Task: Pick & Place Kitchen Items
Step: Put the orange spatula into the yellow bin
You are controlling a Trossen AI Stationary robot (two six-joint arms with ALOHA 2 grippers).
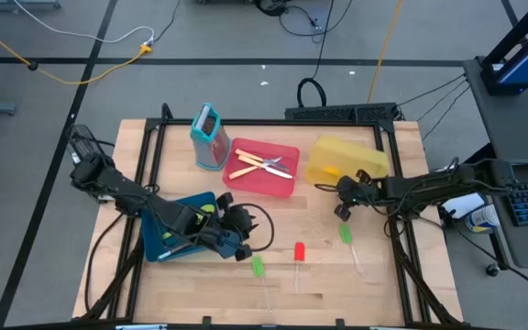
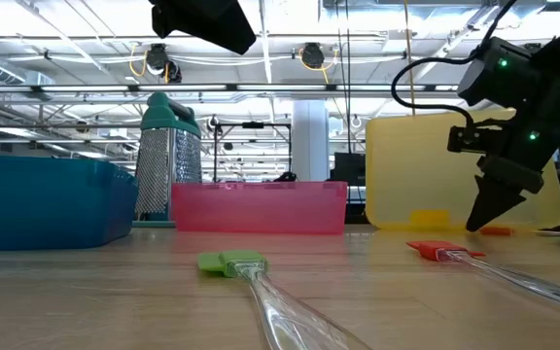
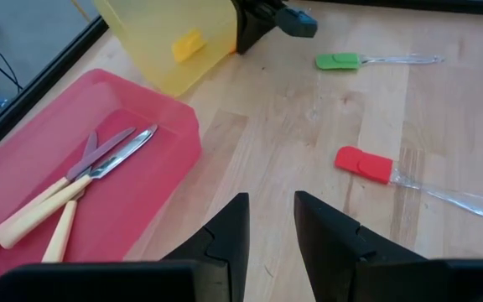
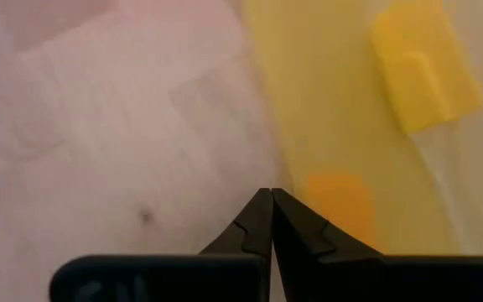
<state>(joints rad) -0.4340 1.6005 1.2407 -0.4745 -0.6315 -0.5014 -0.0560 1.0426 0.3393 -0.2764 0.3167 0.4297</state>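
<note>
Wooden slats form the surface (image 1: 200, 284), seen from above at the centre of the frame, with grey floor and cables around it. Left of centre lies a blue tray (image 1: 168, 234); the left hand (image 1: 243, 240) sits just to its right, its fingers (image 3: 225, 231) a little apart and gripping nothing. A teal box grater (image 1: 208, 136) stands upright at upper centre-left, and beside it to the right lies a red tray (image 1: 262, 168) holding cream-handled knives (image 1: 262, 166), which in the left wrist view lie crossed over each other inside the tray. A yellow tray (image 1: 346, 159) lies right of centre; in the right wrist view a yellow spatula (image 4: 424, 65) and an orange piece (image 4: 340, 201) show through or inside it. The right hand (image 1: 342, 194) is at the yellow tray's lower left corner, its fingers (image 4: 254, 222) closed together, empty, pointing down at the bare surface. Below centre three clear-handled spatulas lie apart on the surface: a green spatula (image 1: 258, 267) at lower centre-left, a red spatula (image 1: 299, 251) in the middle, and a second green spatula (image 1: 346, 235) to the right, just below the right hand.
</note>
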